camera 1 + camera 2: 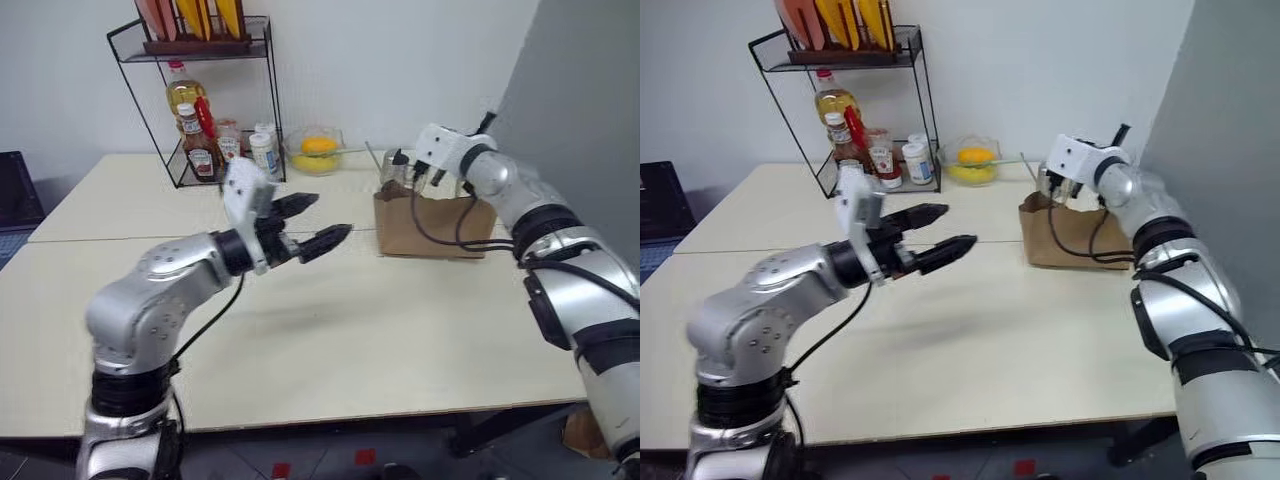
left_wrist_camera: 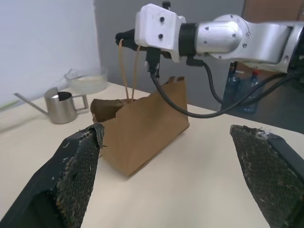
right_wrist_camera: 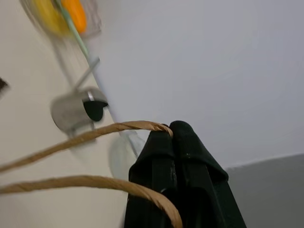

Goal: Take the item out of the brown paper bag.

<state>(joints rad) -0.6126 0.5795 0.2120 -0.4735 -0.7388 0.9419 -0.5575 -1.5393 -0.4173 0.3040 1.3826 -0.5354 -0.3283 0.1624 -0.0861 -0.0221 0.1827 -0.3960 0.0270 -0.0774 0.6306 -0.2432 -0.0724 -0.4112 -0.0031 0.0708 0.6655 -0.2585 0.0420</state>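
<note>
From the head view, my left gripper [image 1: 310,222] hangs released at centre; the brown paper bag [image 1: 432,226] stands on the desk [image 1: 330,340], right of centre. Right wrist view: my right gripper [image 3: 173,130] fingers are clenched on the bag's cord handle [image 3: 71,138].

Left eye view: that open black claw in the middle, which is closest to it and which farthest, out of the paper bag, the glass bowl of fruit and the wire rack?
From the left gripper:
1. Brown paper bag, on the table to its right.
2. Wire rack, behind it against the wall.
3. Glass bowl, also at the wall, right of the rack.
Rack and bowl are too close to call.
</note>
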